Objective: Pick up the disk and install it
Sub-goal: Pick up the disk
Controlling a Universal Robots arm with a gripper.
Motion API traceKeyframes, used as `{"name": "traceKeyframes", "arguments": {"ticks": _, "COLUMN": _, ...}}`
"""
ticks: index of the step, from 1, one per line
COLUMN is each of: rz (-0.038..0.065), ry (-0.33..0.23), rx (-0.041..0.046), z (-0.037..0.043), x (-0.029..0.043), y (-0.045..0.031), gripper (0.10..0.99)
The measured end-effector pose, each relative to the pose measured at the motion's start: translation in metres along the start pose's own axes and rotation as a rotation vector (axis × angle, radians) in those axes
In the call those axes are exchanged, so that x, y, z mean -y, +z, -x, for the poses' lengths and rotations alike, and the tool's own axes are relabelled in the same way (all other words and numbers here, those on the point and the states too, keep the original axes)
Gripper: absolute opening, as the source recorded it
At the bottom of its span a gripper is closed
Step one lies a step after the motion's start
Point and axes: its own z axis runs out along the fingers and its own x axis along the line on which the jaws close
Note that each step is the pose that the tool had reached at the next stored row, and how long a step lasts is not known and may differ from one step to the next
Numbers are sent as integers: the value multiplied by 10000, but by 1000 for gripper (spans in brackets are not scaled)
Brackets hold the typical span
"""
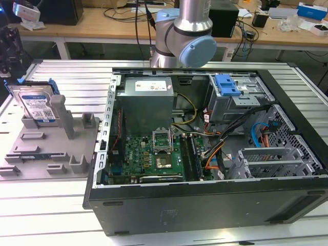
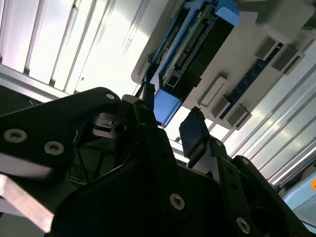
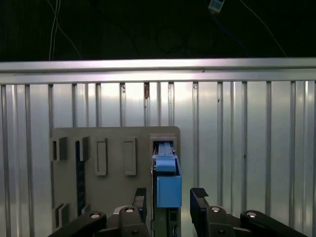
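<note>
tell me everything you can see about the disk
The disk is a flat silver drive with a white-and-blue label, framed by a bright blue plastic bracket. It stands on edge, leaning slightly, in a slot of the grey holder, at the exterior view's left of the open computer case. Only the holder touches it; the open gripper is lined up with it, apart.

Disk [image 1: 28, 96]: silver metal, faint sheen.
Label [image 1: 41, 108]: white-and-blue paper, smooth.
Carrier [image 3: 169, 185]: bright blue plastic, smooth, slightly glossy.
Holder [image 1: 56, 154]: grey plastic, matt.
Bench [image 1: 72, 77]: ribbed bare metal, silvery, gleaming in both wrist views.
Pincer [image 3: 168, 195]: black, matt, with shiny metal screw heads [image 3: 129, 211].
Case [image 1: 205, 205]: dark grey metal, matt; its inner panels [image 1: 279, 159] are bright perforated sheet metal.
Arm [image 1: 195, 15]: silver metal tube, satin; caps [image 1: 197, 50] pale blue glossy plastic.
Rear bench [image 1: 102, 23]: pale wood, smooth.
</note>
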Motion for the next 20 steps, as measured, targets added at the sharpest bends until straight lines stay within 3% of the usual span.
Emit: {"name": "traceKeyframes", "arguments": {"ticks": 20, "rz": 3, "ry": -1, "rx": 0, "z": -9, "x": -2, "y": 189, "gripper": 482}}
